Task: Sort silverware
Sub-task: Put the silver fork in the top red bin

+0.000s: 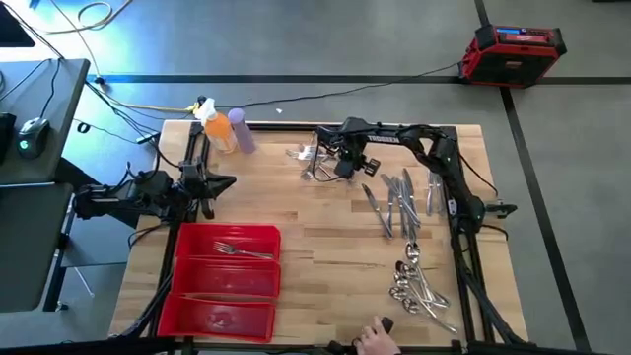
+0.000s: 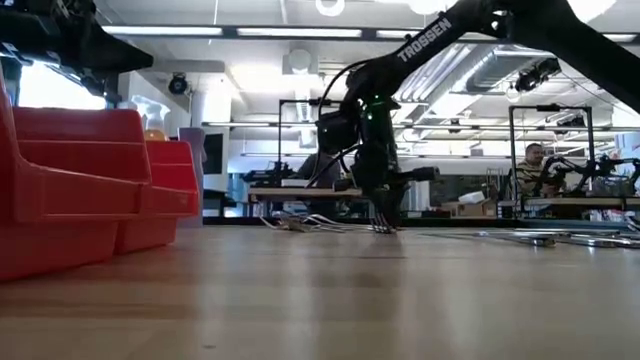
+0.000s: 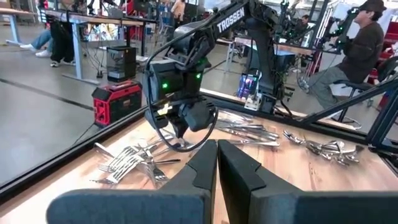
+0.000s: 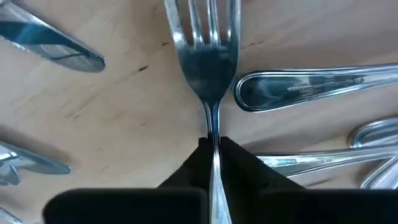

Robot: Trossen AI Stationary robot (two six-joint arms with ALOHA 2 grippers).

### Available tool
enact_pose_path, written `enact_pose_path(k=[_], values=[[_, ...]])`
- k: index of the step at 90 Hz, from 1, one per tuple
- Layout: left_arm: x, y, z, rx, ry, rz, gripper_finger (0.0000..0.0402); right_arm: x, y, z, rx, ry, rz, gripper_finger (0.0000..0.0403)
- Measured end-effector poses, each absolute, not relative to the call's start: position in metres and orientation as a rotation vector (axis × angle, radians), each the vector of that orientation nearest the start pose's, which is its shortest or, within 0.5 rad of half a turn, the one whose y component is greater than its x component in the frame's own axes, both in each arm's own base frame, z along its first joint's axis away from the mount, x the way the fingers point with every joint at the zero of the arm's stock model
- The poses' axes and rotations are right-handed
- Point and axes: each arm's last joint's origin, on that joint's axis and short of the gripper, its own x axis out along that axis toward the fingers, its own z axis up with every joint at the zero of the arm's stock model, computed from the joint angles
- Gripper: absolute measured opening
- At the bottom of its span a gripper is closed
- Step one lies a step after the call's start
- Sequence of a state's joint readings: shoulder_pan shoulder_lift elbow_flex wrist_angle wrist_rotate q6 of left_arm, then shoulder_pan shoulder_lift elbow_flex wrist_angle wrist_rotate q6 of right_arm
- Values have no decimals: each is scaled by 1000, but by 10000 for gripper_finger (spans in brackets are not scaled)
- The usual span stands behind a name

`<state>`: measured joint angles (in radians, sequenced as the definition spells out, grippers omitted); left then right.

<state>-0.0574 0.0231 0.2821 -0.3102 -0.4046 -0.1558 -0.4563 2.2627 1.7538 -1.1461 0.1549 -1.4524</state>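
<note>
Between right tool (image 4: 213, 149) fingers: fork (image 4: 208, 68) neck, clamped. Fork's long axis ran straight ahead from tool, tines forward, lying on surface (image 1: 315, 222) at far fork pile (image 1: 308, 158). Other handles just beside held fork, touching or nearly; could snag on lift. Red tray (image 1: 225, 281) well apart, across surface, one fork (image 1: 242, 250) inside; left tool (image 3: 217, 155) nearer it, closed, empty, idle. Knives (image 1: 394, 202), spoons (image 1: 414, 281) unsorted behind right tool.

Grey floor (image 1: 325, 39) crossed by dark tape lines surrounds the wooden surface (image 1: 325, 247). A red case (image 1: 515, 51) sits on the floor. Ceiling strip lights (image 2: 250, 32) shine over distant workbenches (image 2: 300, 195), where a seated person (image 3: 354, 56) works.
</note>
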Motion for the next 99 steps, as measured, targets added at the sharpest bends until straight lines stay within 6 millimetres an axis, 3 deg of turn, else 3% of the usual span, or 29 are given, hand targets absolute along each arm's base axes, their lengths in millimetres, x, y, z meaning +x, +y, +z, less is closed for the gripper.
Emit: enact_pose_path(k=[16, 29, 45, 59, 70, 99], values=[[72, 7, 226, -142, 23, 350, 0, 386, -178, 144, -615, 1682, 483, 0], [72, 7, 226, -143, 23, 350, 0, 383, -171, 154, -416, 1635, 428, 0], [72, 7, 226, -143, 22, 350, 0, 386, -164, 175, -297, 1551, 312, 0], [72, 7, 226, -143, 22, 351, 0, 390, -152, 181, -186, 1513, 258, 0], [72, 7, 226, -143, 22, 351, 0, 397, -141, 180, -152, 1489, 250, 0], [72, 7, 226, -143, 22, 350, 0, 402, -119, 179, -258, 1534, 270, 14]])
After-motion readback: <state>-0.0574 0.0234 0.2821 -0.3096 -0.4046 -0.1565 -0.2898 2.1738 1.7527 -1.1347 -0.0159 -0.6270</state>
